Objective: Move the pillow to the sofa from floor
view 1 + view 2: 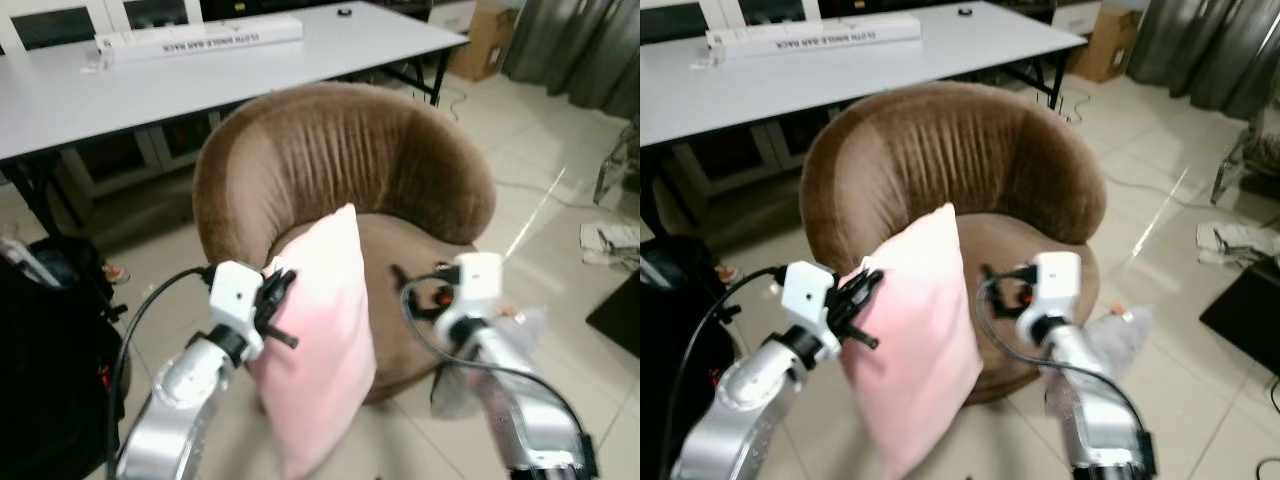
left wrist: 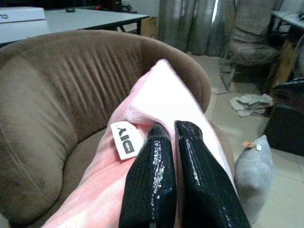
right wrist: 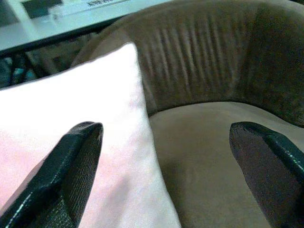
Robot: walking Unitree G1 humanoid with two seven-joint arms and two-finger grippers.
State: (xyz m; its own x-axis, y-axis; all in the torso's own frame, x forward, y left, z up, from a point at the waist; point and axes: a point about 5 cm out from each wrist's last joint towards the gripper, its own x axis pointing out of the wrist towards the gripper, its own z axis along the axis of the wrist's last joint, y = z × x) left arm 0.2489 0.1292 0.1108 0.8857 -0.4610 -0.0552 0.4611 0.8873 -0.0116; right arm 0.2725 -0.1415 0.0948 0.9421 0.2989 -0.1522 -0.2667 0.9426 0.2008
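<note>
A pink pillow (image 1: 322, 345) hangs upright in the air before the round brown sofa chair (image 1: 340, 165), its upper corner level with the backrest. My left gripper (image 1: 278, 305) is shut on the pillow's left edge, by a white tag (image 2: 125, 140); its black fingers (image 2: 164, 175) press together on the fabric. My right gripper (image 1: 412, 285) is open just right of the pillow, over the seat's front, with its fingers (image 3: 76, 161) spread wide and nothing between them.
A long white table (image 1: 150, 75) with a white box (image 1: 200, 40) stands behind the chair. A grey cushion (image 1: 1115, 340) lies on the tiled floor at the chair's right. A black bag (image 1: 45, 340) is at my left, and cloth (image 1: 610, 240) on the floor far right.
</note>
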